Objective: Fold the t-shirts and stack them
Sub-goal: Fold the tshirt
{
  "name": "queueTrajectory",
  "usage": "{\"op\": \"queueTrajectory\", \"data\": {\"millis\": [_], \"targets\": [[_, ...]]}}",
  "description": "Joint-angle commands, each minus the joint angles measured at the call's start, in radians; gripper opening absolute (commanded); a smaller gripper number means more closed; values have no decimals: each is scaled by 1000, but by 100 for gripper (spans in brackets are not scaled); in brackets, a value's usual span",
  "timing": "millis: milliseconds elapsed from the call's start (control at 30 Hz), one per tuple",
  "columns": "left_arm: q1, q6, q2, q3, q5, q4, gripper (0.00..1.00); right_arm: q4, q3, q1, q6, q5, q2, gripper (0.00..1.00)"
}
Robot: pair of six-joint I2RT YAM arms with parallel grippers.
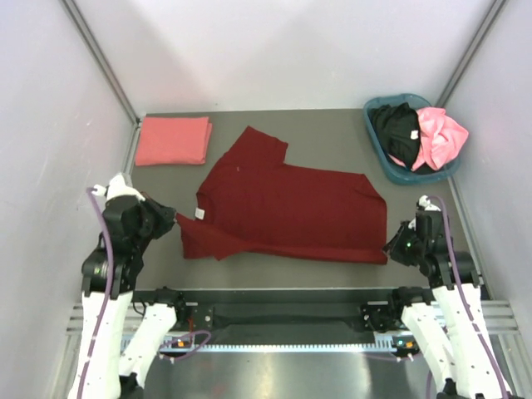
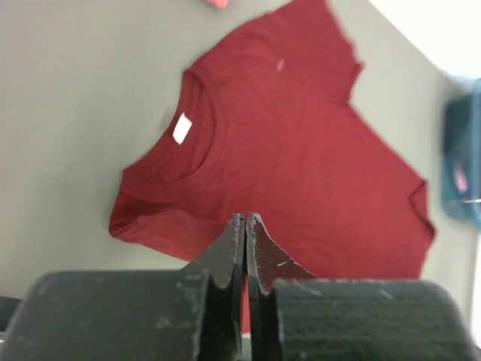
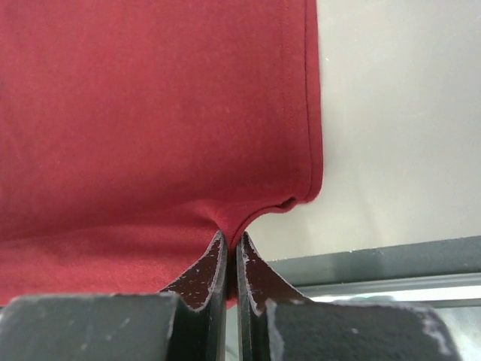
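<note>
maroon shirt (image 1: 291, 208): lying spread across the middle of the tabletop (image 1: 332, 133).
salmon shirt (image 1: 172, 140): sitting folded, far left.
black shirt (image 1: 397, 131), pink shirt (image 1: 440, 137): lying bunched in the basket (image 1: 391, 170), far right.
left end effector (image 2: 246, 218): jaws pressing together at the maroon shirt's near-left edge.
right end effector (image 3: 231, 237): pinching its near-right hem.

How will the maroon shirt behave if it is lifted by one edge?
Probably floppy: the maroon shirt puckers at its hem where the right hand pinches it. Likely light, as thin cloth lying flat. Pushed, it would probably bunch, as at its folded sleeve.
</note>
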Motion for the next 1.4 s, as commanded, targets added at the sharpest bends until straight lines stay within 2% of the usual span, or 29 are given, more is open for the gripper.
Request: {"op": "queueTrajectory", "data": {"millis": [0, 200, 500, 800, 967, 1200, 1367], "targets": [[4, 14, 98, -48, 17, 116, 0, 80, -21, -14, 77, 22, 36, 1], [4, 18, 308, -74, -5, 212, 0, 206, -26, -12, 122, 114, 141, 0], [4, 18, 559, -72, 9, 336, 0, 401, -75, -12, 171, 126, 302, 0], [4, 14, 770, -3, -37, 352, 0, 507, -98, -14, 162, 215, 457, 0], [4, 8, 837, 60, -137, 355, 0, 519, -107, -14, 157, 261, 510, 0], [2, 0, 945, 149, -138, 367, 0, 550, -116, -12, 159, 292, 546, 0], [4, 21, 988, 179, -96, 392, 0, 567, -106, -12, 157, 299, 575, 7]]}}
